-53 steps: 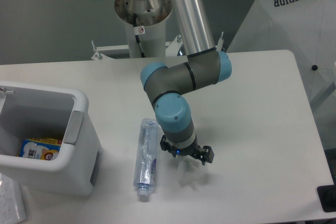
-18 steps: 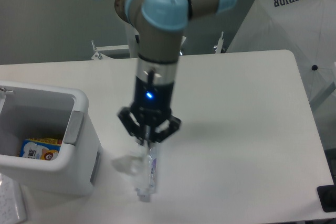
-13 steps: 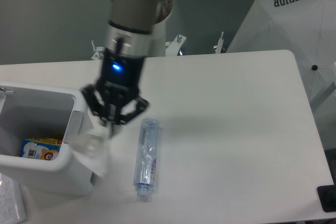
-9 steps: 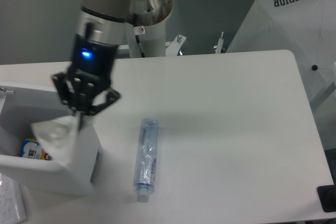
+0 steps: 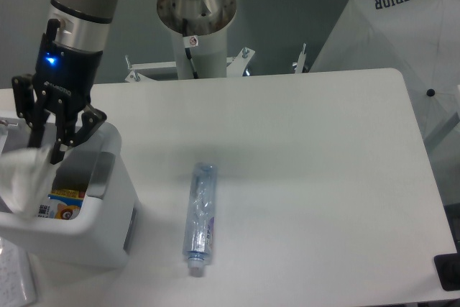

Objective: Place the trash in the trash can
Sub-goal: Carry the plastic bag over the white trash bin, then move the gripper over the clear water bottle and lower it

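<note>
The flattened clear plastic bottle (image 5: 200, 218) with a blue-purple label and white cap lies on the white table, cap toward the front edge. The white trash can (image 5: 115, 199) stands at the left. My gripper (image 5: 49, 150) hangs over the can's opening, fingers pointing down and letting go of the crumpled clear wrapper (image 5: 21, 177). The wrapper is dropping, blurred, above the can's inside at its left part. The bottle is well to the right of the gripper.
A yellow and blue packet (image 5: 60, 203) lies inside the can. The arm's base column (image 5: 195, 26) stands at the back. A white cloth marked SUPERIOR (image 5: 402, 26) is at the right, a black object (image 5: 448, 272) at the lower right corner, and paper (image 5: 14, 278) at the lower left.
The gripper picked the wrapper up beside the bottle and carried it left and up; it now drops into the can's opening. The bottle has not moved.
</note>
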Tool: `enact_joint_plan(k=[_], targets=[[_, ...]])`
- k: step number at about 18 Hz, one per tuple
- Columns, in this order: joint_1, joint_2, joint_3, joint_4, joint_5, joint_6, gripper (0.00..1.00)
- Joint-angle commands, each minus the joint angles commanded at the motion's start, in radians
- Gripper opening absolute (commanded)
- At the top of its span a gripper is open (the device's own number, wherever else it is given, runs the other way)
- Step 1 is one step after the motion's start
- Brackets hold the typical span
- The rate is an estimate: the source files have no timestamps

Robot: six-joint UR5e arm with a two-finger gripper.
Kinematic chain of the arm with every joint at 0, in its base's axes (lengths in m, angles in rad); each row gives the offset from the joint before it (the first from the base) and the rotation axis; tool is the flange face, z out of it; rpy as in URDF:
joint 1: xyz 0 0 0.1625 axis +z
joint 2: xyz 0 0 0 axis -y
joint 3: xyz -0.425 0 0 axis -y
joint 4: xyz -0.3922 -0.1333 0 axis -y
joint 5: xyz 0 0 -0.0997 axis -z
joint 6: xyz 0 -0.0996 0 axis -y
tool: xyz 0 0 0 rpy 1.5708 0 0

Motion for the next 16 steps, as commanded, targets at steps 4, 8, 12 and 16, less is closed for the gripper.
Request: enact_joint_plan(k=[4, 8, 12, 16], targets=[[0.02, -0.009, 0.006, 0.003, 0.002, -0.002, 1.0], [0.135, -0.055, 0.017, 0.008, -0.006, -0.02, 1.0], [0.222, -0.115, 0.04, 0.006, -0.009, -0.06, 1.0], [0.285, -0.208, 0.121, 0.0, -0.003, -0.127, 1.0]])
